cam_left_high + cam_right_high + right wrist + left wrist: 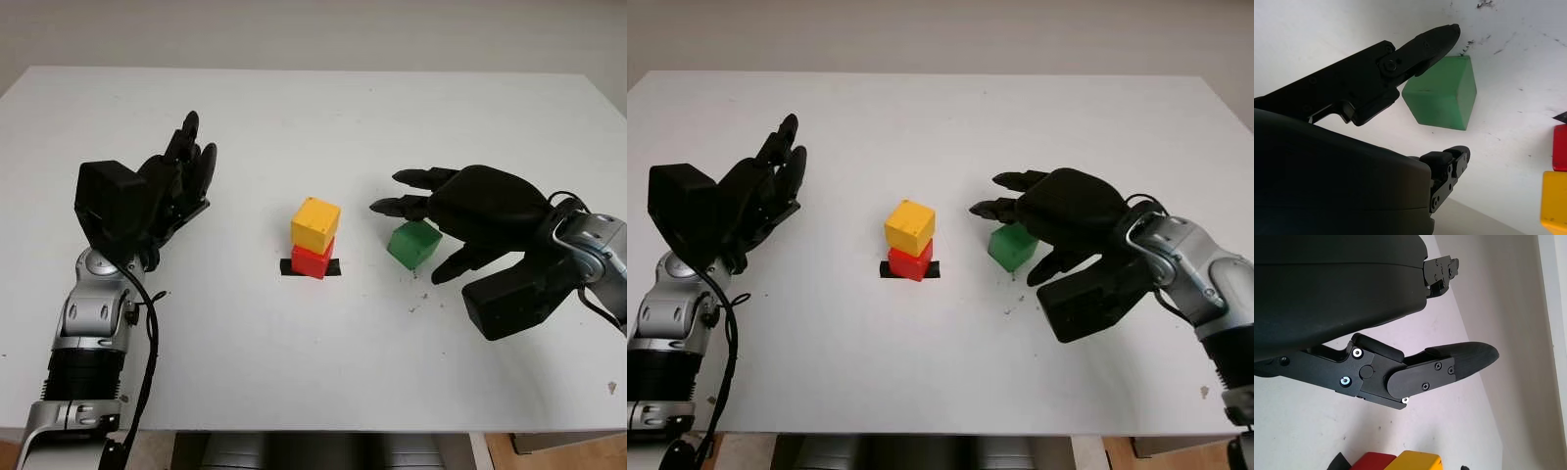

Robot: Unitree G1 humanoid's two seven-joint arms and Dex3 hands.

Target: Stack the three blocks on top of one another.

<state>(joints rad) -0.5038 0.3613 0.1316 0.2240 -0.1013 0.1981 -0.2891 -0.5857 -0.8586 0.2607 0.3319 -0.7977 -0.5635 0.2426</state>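
The green block (413,244) sits on the tabletop (313,108) a little right of the middle, tilted so one corner faces the near edge. The right hand (460,220) arches over it from the right side, its fingers (404,207) reaching past the block's far side and the thumb (1420,46) down by its near right corner; from the right wrist view the thumb tip is just at the block's edge, but the hand has not closed on it and the block lies flat on the surface. Just beside it toward the centre, the yellow block (315,223) stands on the red block (312,260), turned slightly askew, and the red one sits on a strip of black tape (333,268). Well apart toward the left edge, the left hand (181,176) is raised above the tabletop, released and holding nothing.
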